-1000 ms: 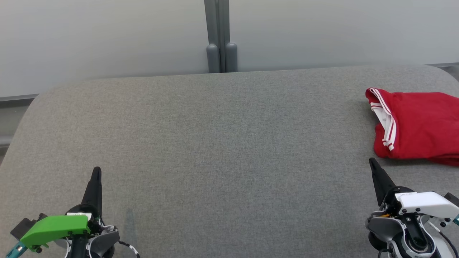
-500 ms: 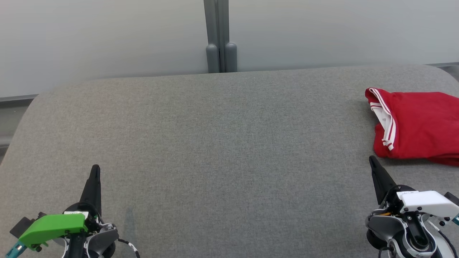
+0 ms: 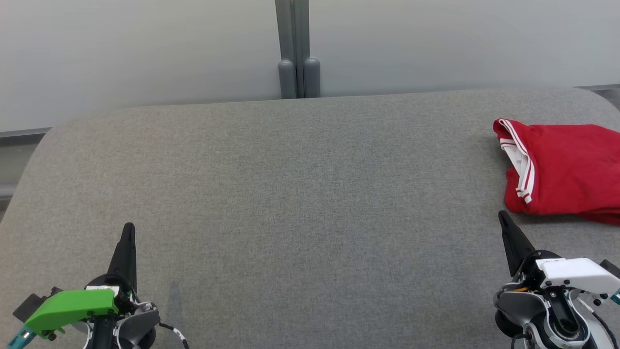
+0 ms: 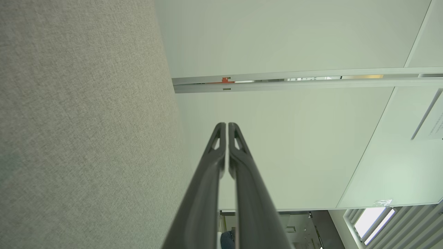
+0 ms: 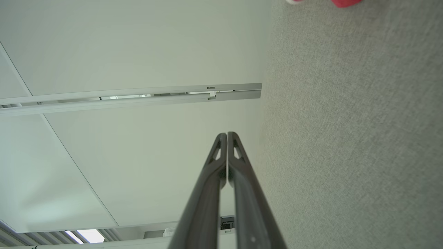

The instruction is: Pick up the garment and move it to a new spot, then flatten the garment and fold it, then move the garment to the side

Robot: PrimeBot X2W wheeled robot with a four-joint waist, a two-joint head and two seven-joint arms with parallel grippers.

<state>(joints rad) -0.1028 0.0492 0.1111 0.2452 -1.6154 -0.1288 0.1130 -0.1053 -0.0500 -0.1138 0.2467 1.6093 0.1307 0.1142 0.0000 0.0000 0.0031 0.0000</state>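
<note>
The left jaws are shut tight. Their two dark fingers (image 4: 207, 193) press together all the way along, with nothing between them. They sit at the near left of the grey desk (image 3: 310, 194), low over the cloth top, and point toward the far edge. A green cover (image 3: 72, 305) sits on that wrist.

The right jaws are shut too. Their fingers (image 5: 207, 200) also touch, with nothing in them. They sit at the near right of the desk and point away, leaning a little to the left. A white cover (image 3: 576, 274) sits on that wrist.

A wide stretch of grey desk lies between the two jaws and runs on up to the far edge. That edge goes straight across and bends round at both far corners. The left edge slants down toward the near left.

The garment (image 3: 566, 169) is red with white stripes. It lies folded on the far right of the desk, and its right part is cut off by the side of the head view. Its near left corner is close to the tip of the right jaws. In the right wrist view a bit of red (image 5: 346, 2) shows at the top, apart from the tips.

Behind the desk stands a pale wall (image 3: 145, 48) with a grey post (image 3: 295, 48) in the middle, right at the far edge.
</note>
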